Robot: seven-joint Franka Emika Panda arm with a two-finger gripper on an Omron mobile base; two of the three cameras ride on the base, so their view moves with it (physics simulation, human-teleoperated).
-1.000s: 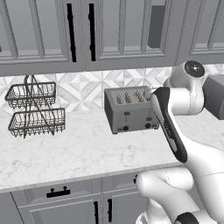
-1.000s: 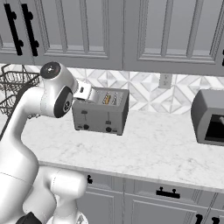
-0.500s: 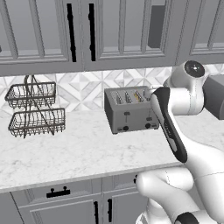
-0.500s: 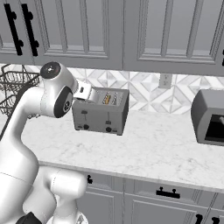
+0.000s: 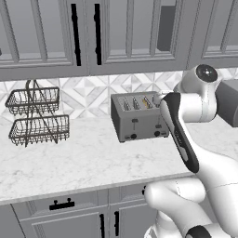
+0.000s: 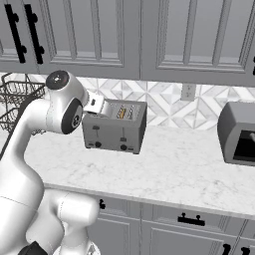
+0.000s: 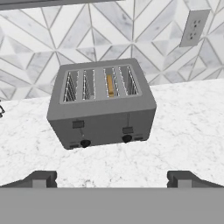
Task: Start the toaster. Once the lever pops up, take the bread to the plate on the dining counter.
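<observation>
A: From the left base view, what sits around the toaster [image 5: 139,116]?

B: It stands on the white marble worktop [image 5: 83,158] against the tiled backsplash. A two-tier wire basket rack [image 5: 38,116] stands well apart at the left. The white arm [image 5: 186,125] crosses in front of the toaster's right end and hides that corner. Grey wall cabinets [image 5: 88,32] hang above.

A: And the right base view?

B: There the toaster [image 6: 115,127] shows its whole front, the left lever up and the right one down, and the bread [image 6: 121,112] is a tan slice in one slot. A dark grey appliance [image 6: 239,133] sits far right on the worktop, and a wall outlet [image 6: 188,91] is on the backsplash between them. The arm's wrist hangs just beside the toaster's left top corner.

A: The hand view?

B: It looks down on the toaster [image 7: 103,103]; the bread [image 7: 110,85] stands in the third slot from the left. The gripper [image 7: 111,178] has its jaws spread wide, holding nothing, short of the toaster.
</observation>
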